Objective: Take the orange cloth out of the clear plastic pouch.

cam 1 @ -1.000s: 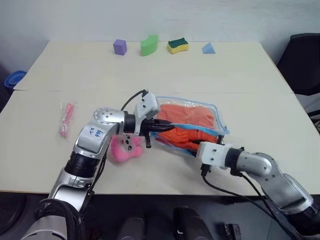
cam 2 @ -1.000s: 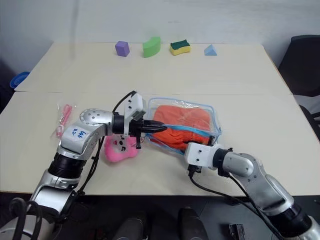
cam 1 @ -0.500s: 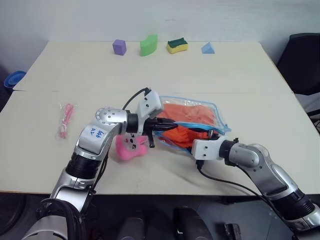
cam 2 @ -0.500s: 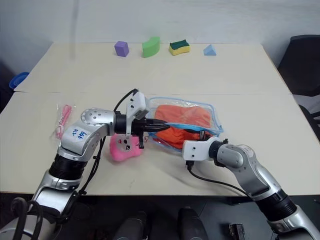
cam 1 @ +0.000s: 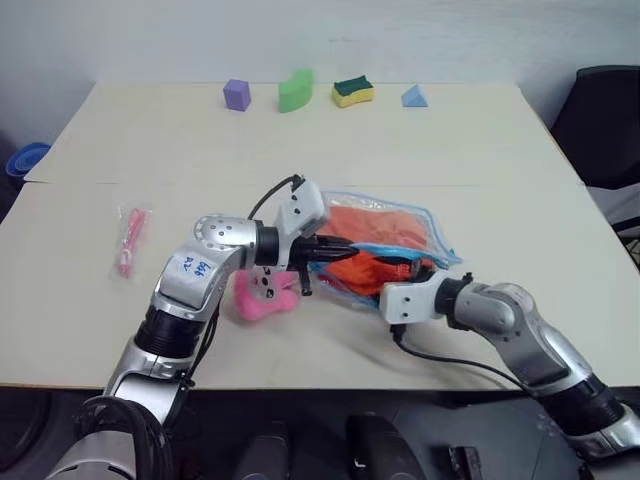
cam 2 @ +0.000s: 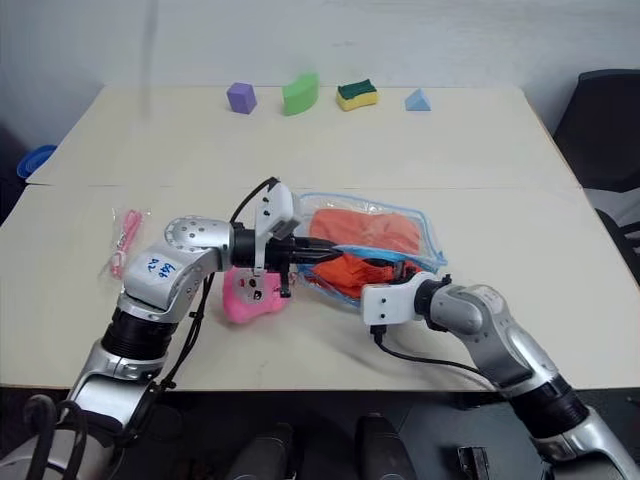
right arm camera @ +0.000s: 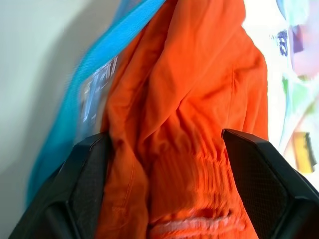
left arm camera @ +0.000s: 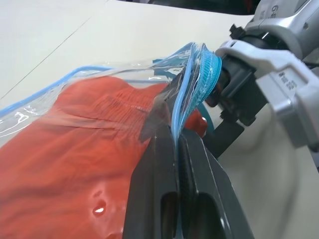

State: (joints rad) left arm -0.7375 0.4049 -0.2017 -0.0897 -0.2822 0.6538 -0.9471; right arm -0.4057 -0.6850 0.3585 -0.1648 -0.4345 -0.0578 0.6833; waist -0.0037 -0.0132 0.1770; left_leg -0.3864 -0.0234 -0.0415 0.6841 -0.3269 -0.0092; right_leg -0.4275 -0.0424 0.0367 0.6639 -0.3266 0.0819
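Lying crosswise, clear plastic pouch (cam 1: pixel 400 232) mouth facing right gripper.

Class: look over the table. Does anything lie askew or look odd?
The clear plastic pouch sits crooked, its blue-edged rim pinched up by the left gripper, with the orange cloth bunched inside. A pink plush toy lies under the arm.

The left end effector (left arm camera: pixel 177 149) points across toward the robot's right, tilted slightly downward, its two black fingers (left arm camera: pixel 152 189) pressed together and pinching the blue-trimmed edge of the clear plastic pouch (left arm camera: pixel 192 84). The right end effector (right arm camera: pixel 164 149) reaches forward and leftward, its fingers (right arm camera: pixel 254 169) spread wide on either side of the orange cloth (right arm camera: pixel 199 99), close below the left fingertips
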